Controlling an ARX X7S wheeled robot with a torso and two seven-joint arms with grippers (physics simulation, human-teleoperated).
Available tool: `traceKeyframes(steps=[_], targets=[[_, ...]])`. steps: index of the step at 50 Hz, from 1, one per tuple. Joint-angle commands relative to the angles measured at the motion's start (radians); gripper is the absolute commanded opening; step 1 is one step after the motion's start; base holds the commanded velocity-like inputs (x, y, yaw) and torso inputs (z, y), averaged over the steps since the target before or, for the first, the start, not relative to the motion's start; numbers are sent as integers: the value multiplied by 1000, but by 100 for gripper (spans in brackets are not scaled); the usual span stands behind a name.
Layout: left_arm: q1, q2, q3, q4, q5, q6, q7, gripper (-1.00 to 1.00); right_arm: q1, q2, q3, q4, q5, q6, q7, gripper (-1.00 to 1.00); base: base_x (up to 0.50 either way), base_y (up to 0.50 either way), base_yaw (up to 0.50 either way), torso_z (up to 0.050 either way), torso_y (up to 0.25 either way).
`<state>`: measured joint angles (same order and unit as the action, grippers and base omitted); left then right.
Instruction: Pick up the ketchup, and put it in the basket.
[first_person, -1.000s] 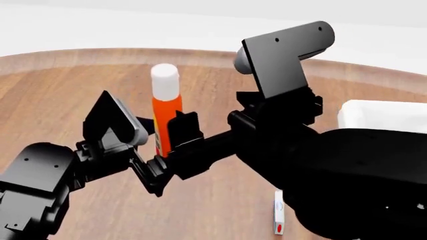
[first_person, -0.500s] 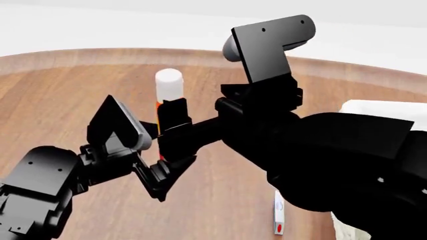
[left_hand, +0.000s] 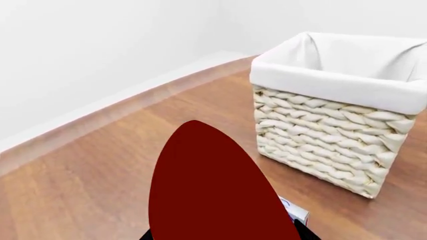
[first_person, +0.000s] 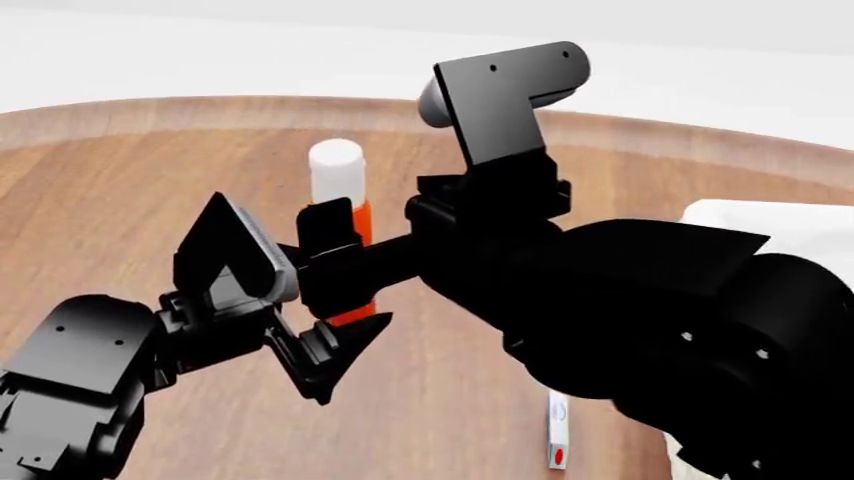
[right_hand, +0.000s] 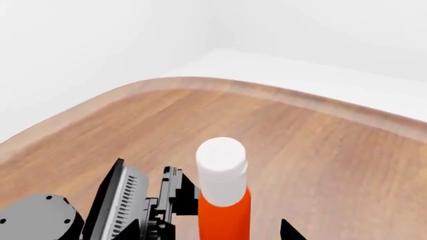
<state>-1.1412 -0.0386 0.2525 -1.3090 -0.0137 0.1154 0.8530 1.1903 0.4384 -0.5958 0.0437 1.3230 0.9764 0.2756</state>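
Nearest the head camera, the bulky black right arm (first_person: 641, 320) fills the lower right of the view, and the left arm (first_person: 80, 380) rises from the lower left. Beside the right arm, a small white carton with a red dot (first_person: 558, 430) lies flat on the wooden table (first_person: 107, 200).

Just beyond, the two grippers meet around the ketchup (first_person: 339, 215). The bottle stands upright, its long axis vertical, white cap on top and orange-red body below. The right gripper (first_person: 334, 262) reaches in from the right and its black fingers bracket the bottle's body below the cap; they are open around it. In the right wrist view the ketchup (right_hand: 223, 192) rises straight up between the finger tips, cap uppermost. The left gripper (first_person: 287, 310) sits just beside and below the bottle, its two pointed fingers spread wide apart in a V, gripping the bottle. In the left wrist view a dark red shape (left_hand: 213, 190) blocks most of the foreground; it is the ketchup.

Farther right, the basket (left_hand: 337, 112) stands upright on the table, well apart from the bottle, its white liner folded over the woven rim. In the head view only a white corner of it (first_person: 801, 225) shows behind the right arm.
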Motion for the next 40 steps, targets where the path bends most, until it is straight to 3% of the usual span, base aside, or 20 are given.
traceKeyframes(steps=[1, 40], targets=[[-5, 21, -49, 1, -20, -16, 27, -100, 17, -47, 8, 68, -60, -54, -69, 100, 0, 0, 0, 0, 0], [3, 24, -42, 1, -21, -10, 28, -100, 37, -141, -71, 307, -174, -150, -206, 100, 0, 0, 0, 0, 1]])
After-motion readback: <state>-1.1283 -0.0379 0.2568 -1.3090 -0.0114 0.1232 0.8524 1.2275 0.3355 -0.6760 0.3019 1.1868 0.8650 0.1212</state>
